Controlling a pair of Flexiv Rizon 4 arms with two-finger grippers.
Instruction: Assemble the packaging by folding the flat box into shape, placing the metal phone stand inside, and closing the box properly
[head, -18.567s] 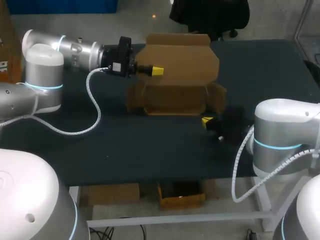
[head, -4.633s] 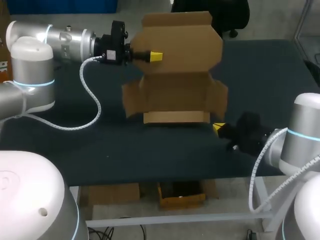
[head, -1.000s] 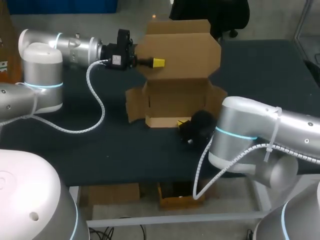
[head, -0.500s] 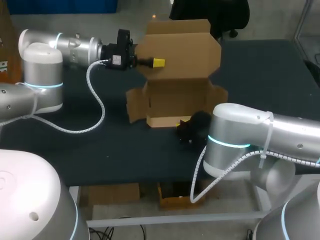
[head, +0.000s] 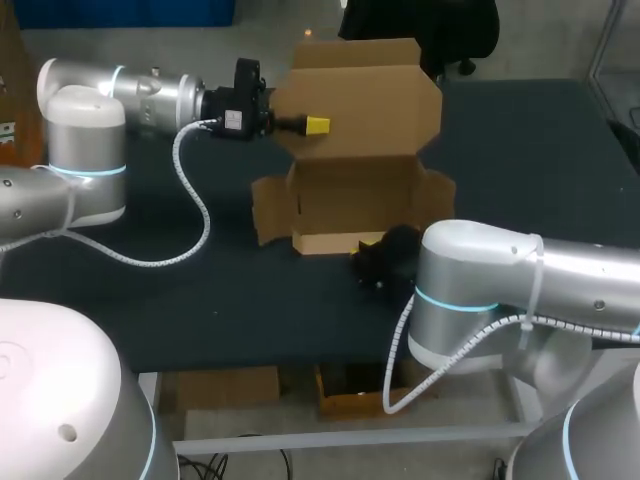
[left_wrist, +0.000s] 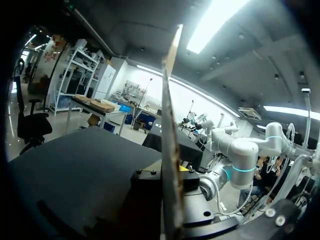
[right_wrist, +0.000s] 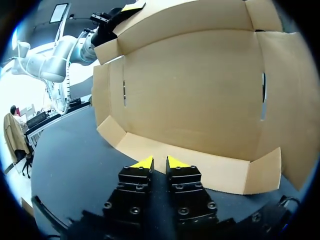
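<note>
The brown cardboard box (head: 350, 205) stands half folded on the table, its lid (head: 365, 100) raised upright. My left gripper (head: 316, 125) is shut on the lid's left edge; in the left wrist view the cardboard (left_wrist: 169, 125) runs edge-on between its fingers (left_wrist: 186, 170). My right gripper (right_wrist: 159, 162) is low at the box's front wall (right_wrist: 200, 167), fingers a narrow gap apart with nothing between them. In the head view its black wrist (head: 390, 255) sits at the front wall's right part, tips partly hidden. No metal phone stand shows in any view.
The box's side flaps stick out to the left (head: 268, 208) and to the right (head: 438, 195). My right arm's thick elbow (head: 470, 295) hangs over the front right of the dark table (head: 250, 300). Both side walls have narrow slots (right_wrist: 263, 97).
My right arm has swung a little to the left along the box front, and its yellow tip is now partly hidden in the head view. The left arm and the lid have stayed still.
</note>
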